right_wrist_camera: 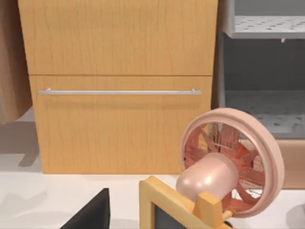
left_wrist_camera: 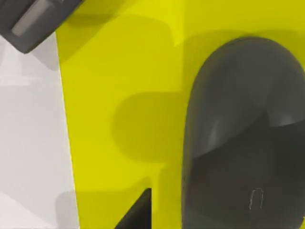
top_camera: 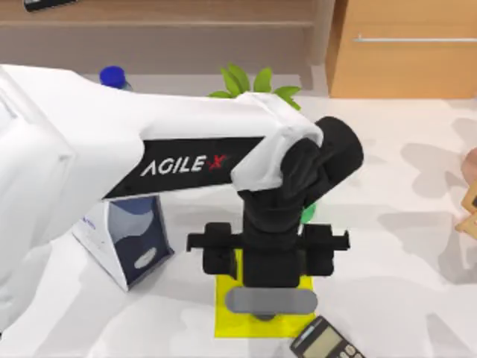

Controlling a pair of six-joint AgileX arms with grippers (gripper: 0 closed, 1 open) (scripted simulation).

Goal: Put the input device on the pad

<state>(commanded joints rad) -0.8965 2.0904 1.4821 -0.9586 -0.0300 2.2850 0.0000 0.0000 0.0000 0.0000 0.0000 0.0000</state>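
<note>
The input device (left_wrist_camera: 243,129), a smooth dark grey oval mouse, lies on the pad (left_wrist_camera: 124,71), a flat bright yellow square. My left gripper (top_camera: 268,292) hangs straight over the pad (top_camera: 223,317) near the table's front edge, and the arm hides the input device from above. In the left wrist view one dark fingertip (left_wrist_camera: 138,212) stands beside the input device, with a strip of yellow between them, so the gripper is open around it. My right gripper (right_wrist_camera: 90,214) is parked off to the right, facing a cabinet.
A black calculator (top_camera: 326,341) lies at the pad's front right corner. A blue and white carton (top_camera: 127,242) stands to the left. Behind the arm are a potted plant (top_camera: 257,80) and a blue-capped bottle (top_camera: 113,76). A pink fan (right_wrist_camera: 224,162) stands at the far right.
</note>
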